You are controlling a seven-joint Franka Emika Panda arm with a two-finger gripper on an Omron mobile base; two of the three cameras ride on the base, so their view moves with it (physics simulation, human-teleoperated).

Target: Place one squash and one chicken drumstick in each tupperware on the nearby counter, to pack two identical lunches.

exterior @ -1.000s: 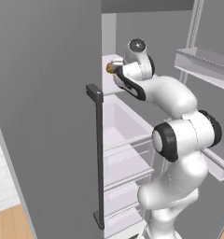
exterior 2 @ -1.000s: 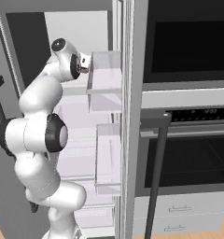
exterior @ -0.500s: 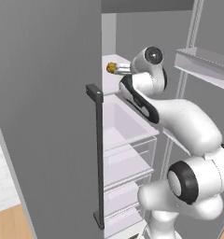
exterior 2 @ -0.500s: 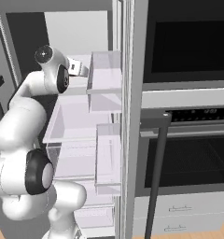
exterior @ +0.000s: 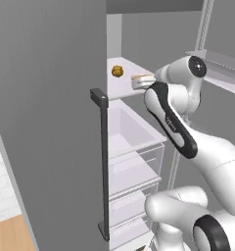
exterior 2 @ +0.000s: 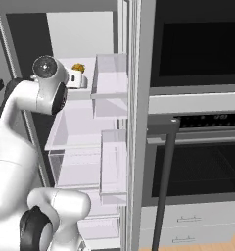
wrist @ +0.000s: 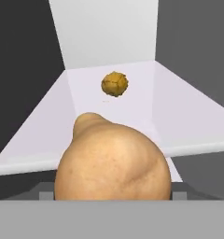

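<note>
The tan squash (wrist: 113, 161) sits large and close in the hand view, right at the end effector (exterior: 142, 81), whose fingers are hidden behind it; it appears clamped between them at the front edge of the fridge shelf (wrist: 188, 119). In the left base view the end effector reaches into the open fridge at upper-shelf height. Further back on the same shelf lies the lumpy yellow squash (wrist: 115, 84), well apart from the tan one, near the rear wall.
</note>
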